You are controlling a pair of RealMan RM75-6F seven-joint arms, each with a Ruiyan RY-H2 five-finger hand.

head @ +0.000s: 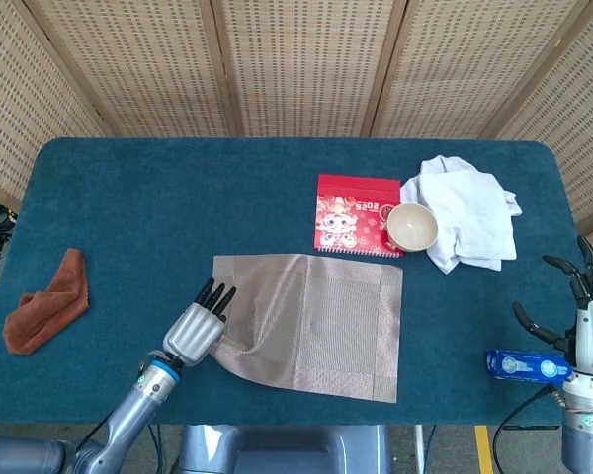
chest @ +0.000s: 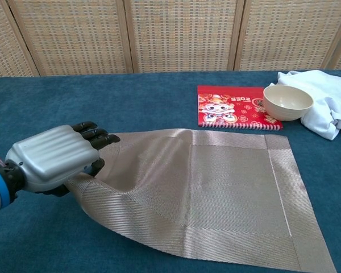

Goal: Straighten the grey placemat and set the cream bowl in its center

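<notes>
- left robot hand (chest: 54, 156) grips the grey placemat (head: 316, 321) by its near-left corner, lifting it.
- right robot hand (head: 578, 311) spread wide, holding nothing.
- cream bowl (head: 412, 227) touches the red booklet (head: 351, 212).

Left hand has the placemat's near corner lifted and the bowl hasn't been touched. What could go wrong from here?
The left hand grips the grey placemat at a raised, creased corner; releasing may leave that wrinkle in place. Pulling further could drag the mat toward the table's front edge. The cream bowl rests on the red notebook against the white cloth, so lifting it might snag either.
</notes>
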